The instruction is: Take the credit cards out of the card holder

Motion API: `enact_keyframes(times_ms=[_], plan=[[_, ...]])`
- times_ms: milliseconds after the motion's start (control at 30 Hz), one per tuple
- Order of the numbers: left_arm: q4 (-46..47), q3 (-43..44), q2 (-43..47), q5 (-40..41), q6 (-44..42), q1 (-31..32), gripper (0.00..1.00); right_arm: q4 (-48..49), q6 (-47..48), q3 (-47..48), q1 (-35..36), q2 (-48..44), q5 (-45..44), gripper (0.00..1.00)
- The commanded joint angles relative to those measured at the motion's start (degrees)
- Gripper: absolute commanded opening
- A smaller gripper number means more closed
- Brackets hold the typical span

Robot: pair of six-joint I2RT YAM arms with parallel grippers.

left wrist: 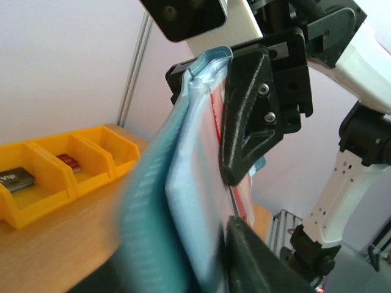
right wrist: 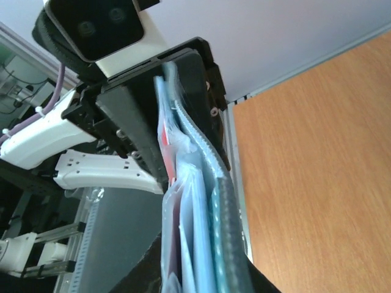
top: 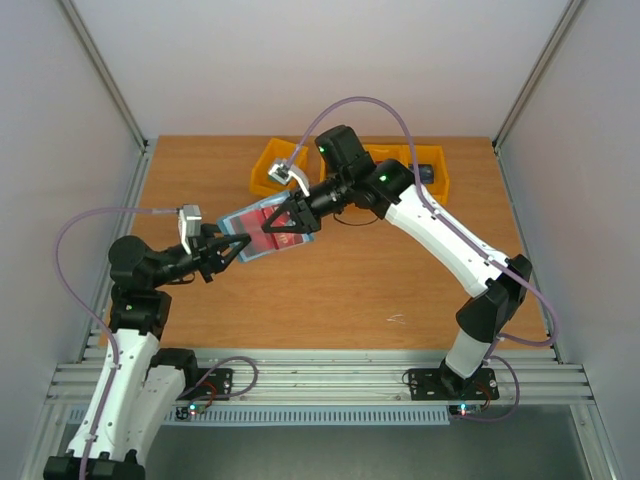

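Aloft, the right pincer (top: 280, 224) is clamped shut on the card holder (top: 250, 222). The left pincer (top: 232, 248) is set around its other end, grip not discernible. A red credit card (top: 265, 243) is not yet extracted. A dark card (left wrist: 15, 178) and another red card (left wrist: 69, 162) are seen in the yellow bins (left wrist: 52, 200) on the counter (top: 400, 280).

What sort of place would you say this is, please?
Probably a robotics lab test cell: a wooden table walled by plain white panels, arm bases bolted to an aluminium rail, and yellow bins at the back.
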State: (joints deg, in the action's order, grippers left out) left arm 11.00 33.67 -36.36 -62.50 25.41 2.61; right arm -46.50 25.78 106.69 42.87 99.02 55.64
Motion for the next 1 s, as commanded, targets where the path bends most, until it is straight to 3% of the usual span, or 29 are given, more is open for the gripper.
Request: enact_keyframes(times_ms=[0,33,200,267,333,467,733,833,867,900,933,967], plan=[[-0.3,1.0,0.0,1.4,-1.7,0.3,0.16,1.1,1.6,1.6,0.7,-1.8,5.3,0.04],[0.1,0.9,0.2,1.4,-1.7,0.4,0.02,1.1,2.1,1.5,0.6,-1.9,6.3,0.07],[1.6,0.9,1.2,-0.3,-1.2,0.3,0.00,1.3,1.7,-1.4,-2.8,-3.7,7.6,0.42],[1.8,0.5,1.4,-0.4,-0.8,0.3,0.00,1.1,1.0,-3.4,-5.3,-4.9,7.5,0.50],[1.8,0.3,1.5,-0.6,-0.8,0.3,0.00,0.2,1.4,-4.6,-6.8,-6.0,6.8,0.51],[1.8,0.4,1.3,-1.1,-1.1,0.3,0.00,-2.2,2.7,-5.1,-7.2,-6.7,5.6,0.42],[1.5,0.6,1.3,-1.7,-1.3,0.2,0.00,-0.8,1.3,-5.7,-7.2,-6.6,5.6,0.09],[-0.3,0.5,1.5,1.1,-1.9,0.2,0.01,0.3,-0.1,-5.7,-7.2,-6.2,6.4,0.01],[-1.7,0.5,1.6,4.0,-2.3,0.2,0.12,0.5,-0.5,-5.8,-7.2,-6.1,5.9,0.01],[-3.6,0.5,1.7,7.8,-3.1,0.2,0.33,0.8,-1.1,-5.9,-7.2,-6.1,5.2,0.01],[-5.3,0.5,1.7,12.5,-3.7,0.1,0.47,1.1,-1.6,-5.9,-7.3,-6.0,4.5,0.01],[-7.1,0.7,1.7,17.1,-4.8,-0.1,0.57,1.4,-2.3,-6.0,-7.2,-5.8,3.5,0.01]])
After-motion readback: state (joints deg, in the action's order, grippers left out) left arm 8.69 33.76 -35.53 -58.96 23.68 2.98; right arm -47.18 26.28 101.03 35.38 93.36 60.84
